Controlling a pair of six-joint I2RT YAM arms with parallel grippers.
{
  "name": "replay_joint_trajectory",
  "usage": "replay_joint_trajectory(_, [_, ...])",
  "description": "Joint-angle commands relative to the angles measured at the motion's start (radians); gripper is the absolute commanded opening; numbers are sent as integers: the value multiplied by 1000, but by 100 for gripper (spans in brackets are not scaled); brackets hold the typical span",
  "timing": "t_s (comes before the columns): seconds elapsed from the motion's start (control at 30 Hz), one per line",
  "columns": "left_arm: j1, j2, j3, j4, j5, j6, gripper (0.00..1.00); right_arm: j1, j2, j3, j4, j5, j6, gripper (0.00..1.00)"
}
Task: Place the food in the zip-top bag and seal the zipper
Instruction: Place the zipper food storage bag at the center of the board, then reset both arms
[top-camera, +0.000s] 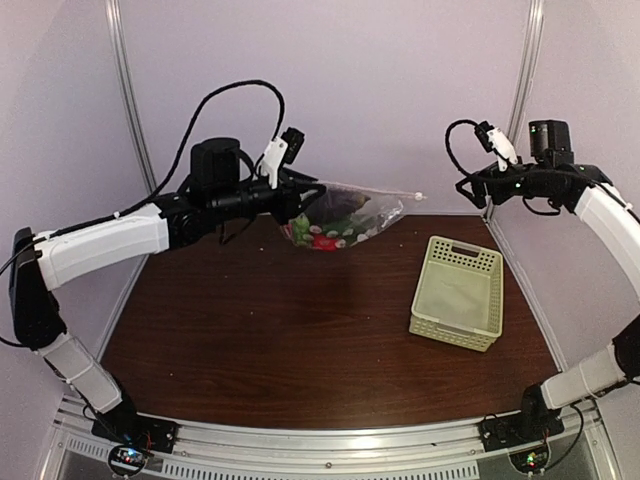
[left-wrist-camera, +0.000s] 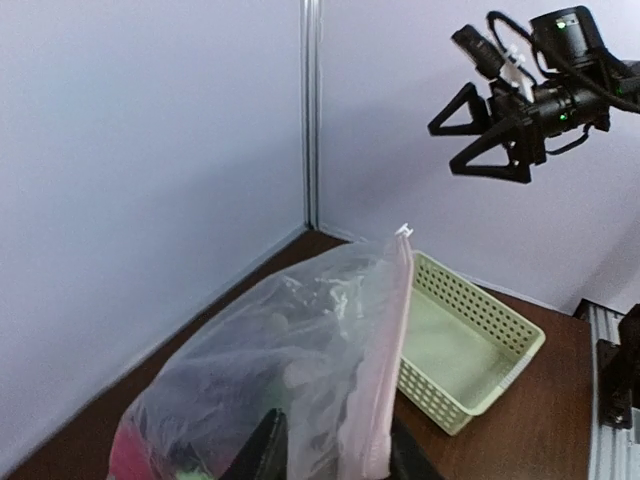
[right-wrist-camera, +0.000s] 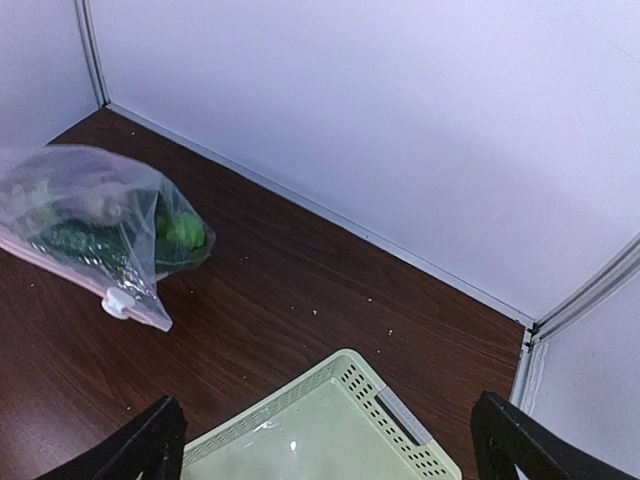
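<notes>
The zip-top bag (top-camera: 350, 218) hangs above the table's far middle, its mouth edge level. The food is inside: red (top-camera: 322, 241), green (top-camera: 301, 222) and dark pieces (top-camera: 345, 205). My left gripper (top-camera: 298, 205) is shut on the bag's left end. In the left wrist view the gripper (left-wrist-camera: 335, 445) pinches the bag (left-wrist-camera: 280, 370) at the zipper (left-wrist-camera: 388, 370), whose white slider (left-wrist-camera: 404, 232) is at the far end. My right gripper (top-camera: 482, 186) is open and empty, raised to the right of the bag. The right wrist view shows the bag (right-wrist-camera: 85, 215), the slider (right-wrist-camera: 117, 303) and my open gripper (right-wrist-camera: 335, 450).
A pale green perforated basket (top-camera: 458, 293) stands empty on the right of the dark wood table; it also shows in the left wrist view (left-wrist-camera: 470, 345) and the right wrist view (right-wrist-camera: 330, 425). White walls and a metal post (left-wrist-camera: 311, 110) close in the back.
</notes>
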Motion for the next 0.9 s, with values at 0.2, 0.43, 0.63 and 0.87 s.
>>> replay_joint_trajectory(0.2, [-61,-413,-443,-74,-13,-109,79,-5,-218,-242,199,168,197,100])
replay_joint_trajectory(0.43, [-50,-434,-339,-279,-442,-110,92,-5,-268,-316,253,231,311,100])
replay_joint_trajectory(0.63, [-46,-385,-236,-414,-855,-132,98,-6,-321,-306,239,320,319,100])
replay_joint_trajectory(0.87, [-46,-420,-255,-367,-905,-100,98,-6,-331,-319,239,295,304,100])
